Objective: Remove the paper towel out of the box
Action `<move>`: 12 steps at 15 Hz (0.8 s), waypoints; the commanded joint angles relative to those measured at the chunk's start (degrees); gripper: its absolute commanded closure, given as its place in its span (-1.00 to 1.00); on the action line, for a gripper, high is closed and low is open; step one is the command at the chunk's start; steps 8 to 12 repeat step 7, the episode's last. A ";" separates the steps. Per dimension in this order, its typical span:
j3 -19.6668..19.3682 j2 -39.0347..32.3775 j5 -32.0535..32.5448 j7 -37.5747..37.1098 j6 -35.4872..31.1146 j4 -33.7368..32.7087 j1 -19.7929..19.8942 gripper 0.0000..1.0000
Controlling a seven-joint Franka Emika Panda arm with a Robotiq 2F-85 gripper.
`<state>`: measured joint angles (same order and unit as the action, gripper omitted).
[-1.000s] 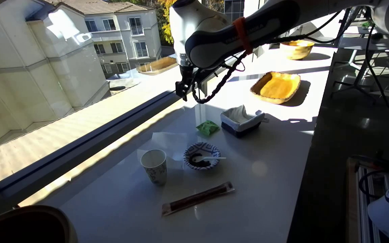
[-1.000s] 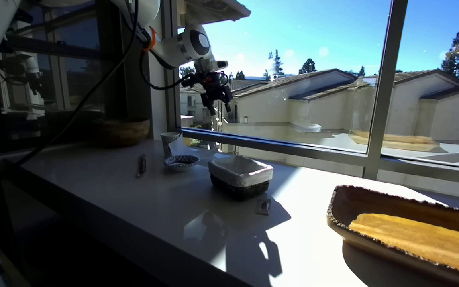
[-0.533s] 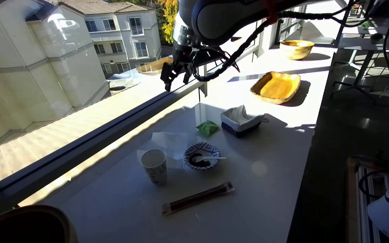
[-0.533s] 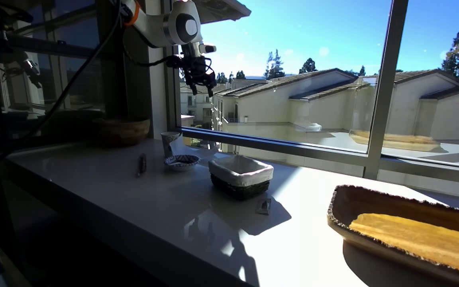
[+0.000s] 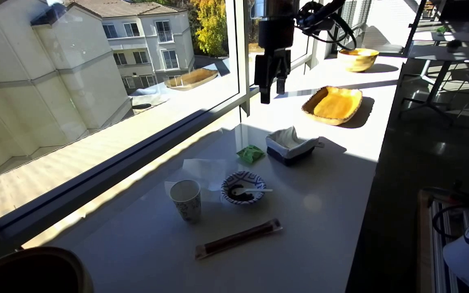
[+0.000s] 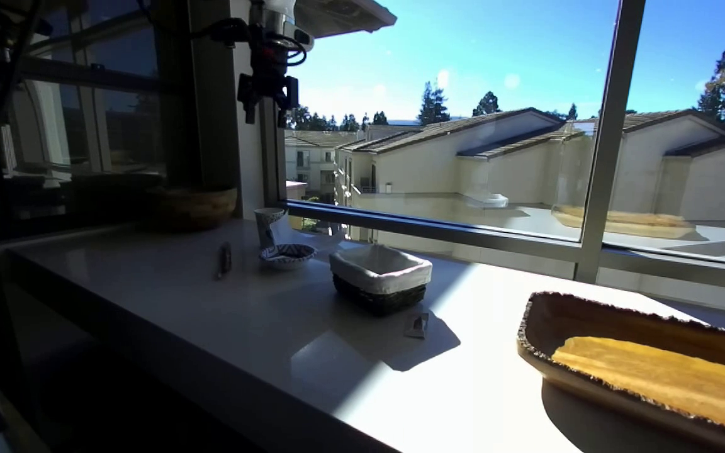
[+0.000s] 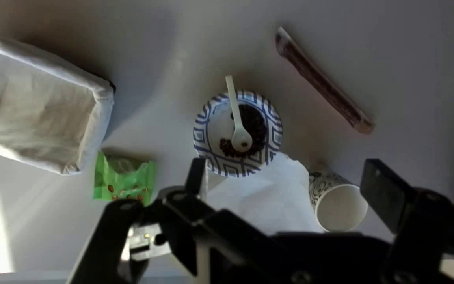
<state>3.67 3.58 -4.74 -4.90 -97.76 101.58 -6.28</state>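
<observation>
Gaping wide around nothing, the fingers [image 7: 384, 195] hang over the counter [image 6: 262, 314], the paper towel [image 7: 266, 197] below them, outside the box [image 7: 41, 112]. Both exterior views add what the wrist view misses: a wooden tray [image 6: 652, 371], well apart from the fingers.

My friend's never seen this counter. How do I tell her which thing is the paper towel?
Find the big window, then the white counter running along it. Look there for the patterned cup and the blue-and-white bowl; the paper towel lies beside both, toward the window. It's a thin, plain white sheet, while the cup and bowl are patterned.
</observation>
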 commanded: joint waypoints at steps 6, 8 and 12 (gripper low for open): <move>-0.90 5.81 6.39 1.95 13.05 0.95 2.94 -1.00; -0.83 5.67 6.45 1.95 13.05 1.06 2.91 -1.00; -0.83 5.67 6.45 1.95 13.05 1.06 2.91 -1.00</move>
